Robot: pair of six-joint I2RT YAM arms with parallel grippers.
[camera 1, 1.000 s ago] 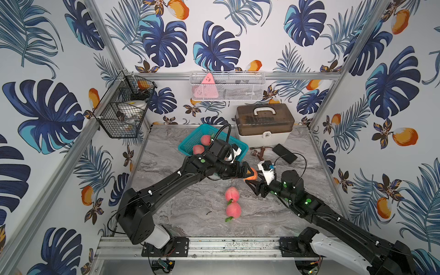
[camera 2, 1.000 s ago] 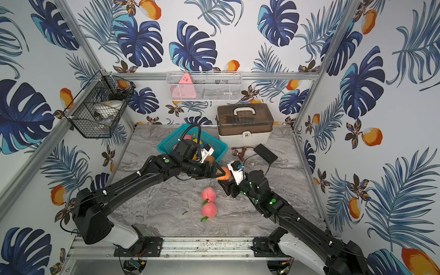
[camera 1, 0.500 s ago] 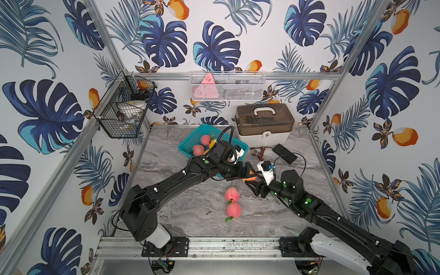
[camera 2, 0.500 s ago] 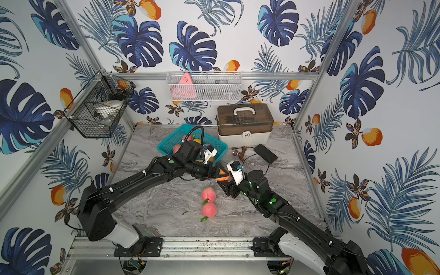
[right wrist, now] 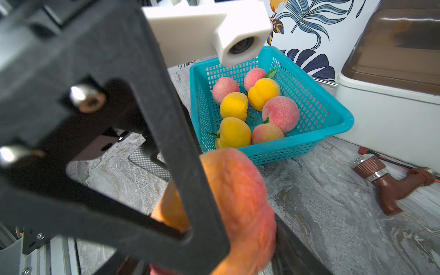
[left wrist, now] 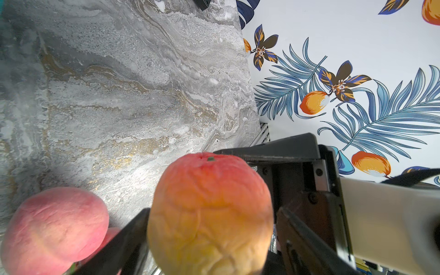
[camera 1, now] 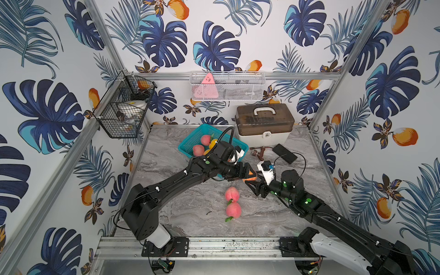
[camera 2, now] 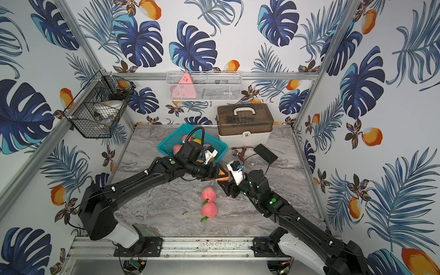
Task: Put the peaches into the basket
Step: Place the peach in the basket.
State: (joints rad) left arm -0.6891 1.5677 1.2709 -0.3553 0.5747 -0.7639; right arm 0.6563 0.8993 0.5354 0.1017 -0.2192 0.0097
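1. Right claw (camera 1: pixel 252 183): clamped on the orange-red peach (left wrist: pixel 209 214). I hold it clear of the table (camera 1: pixel 190 214) at mid-bench, where my other arm can get at it.
2. Left claw (camera 1: pixel 246 172): jaws still mostly open, one on either side of that same peach, coming at it from the side opposite the right claw. One finger (left wrist: pixel 128 245) looks to be against the skin. I cannot tell whether the pair presses yet.
3. My reading is a hand-over. The basket (right wrist: pixel 285 152) sits at the back on my left arm's side, so the left has the shorter carry.
4. Basket holds seven peaches (right wrist: pixel 281 114), pink and yellow mixed, with floor showing between them, so there is room.
5. Two pink peaches (camera 1: pixel 231 194) lie on the table one just beside the other, near my claws on the front side. They are not yet picked.
6. Caution: the skin looks soft and wrinkled, so it will likely give under the pads. The right should hold until the left has a sure bite, or the fruit may drop and roll.
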